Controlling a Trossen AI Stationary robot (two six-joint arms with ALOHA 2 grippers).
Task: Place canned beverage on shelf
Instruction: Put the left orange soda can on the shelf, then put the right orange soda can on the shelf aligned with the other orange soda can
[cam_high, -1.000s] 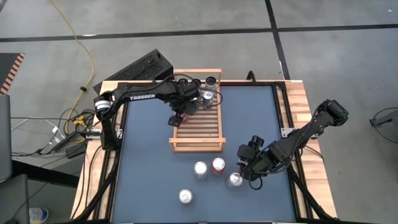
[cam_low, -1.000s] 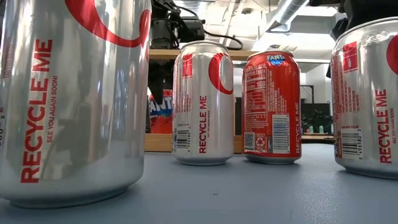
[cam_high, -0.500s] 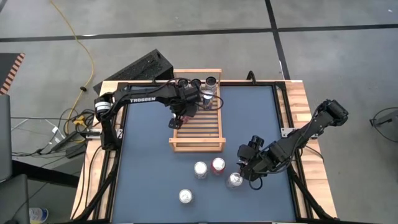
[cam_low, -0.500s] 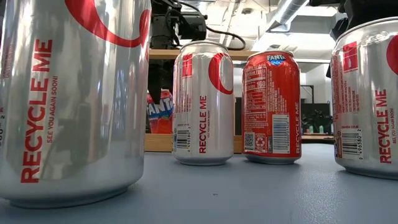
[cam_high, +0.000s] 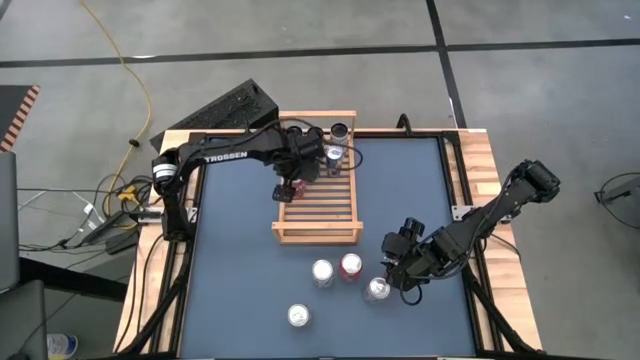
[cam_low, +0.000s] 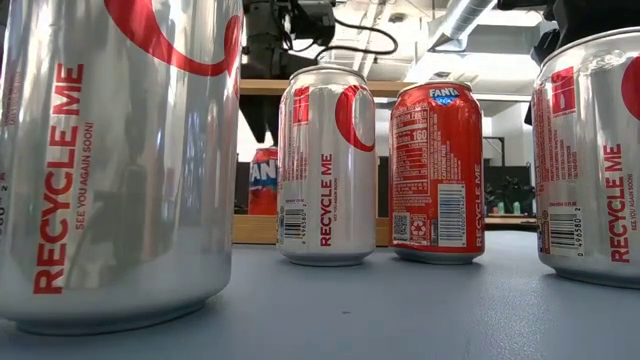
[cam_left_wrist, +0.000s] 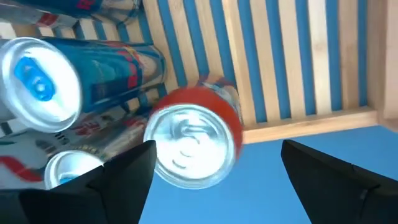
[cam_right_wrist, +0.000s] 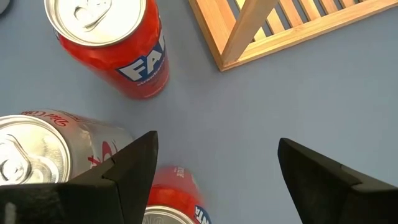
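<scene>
Since the earlier frames, the left gripper (cam_high: 297, 177) is sitting a little higher over the shelf (cam_high: 316, 233), and the red can (cam_high: 294, 188) under it is now standing on the slats at the shelf's 9 o'clock side. Left arm is reaching from the bench's (cam_high: 250, 280) 9 o'clock edge, bent at the elbow, wrist pointing down over the rack. In the left wrist view, its fingers (cam_left_wrist: 118, 180) are spreading wide on either side of the red can (cam_left_wrist: 194, 143), not touching it, with two blue cans (cam_left_wrist: 81, 81) standing beside it on the slats. From the high view, a can (cam_high: 338, 135) is standing at the shelf's 1 o'clock corner.

Right gripper (cam_high: 392, 268) is hovering low at the bench's 4 o'clock area, arm folded in from the 3 o'clock side, fingers (cam_right_wrist: 124, 174) wide and empty. Just beside it are a silver can (cam_high: 377, 289), a red Fanta can (cam_high: 351, 264), another silver can (cam_high: 322, 272), and a fourth can (cam_high: 299, 316) toward 6 o'clock.
</scene>
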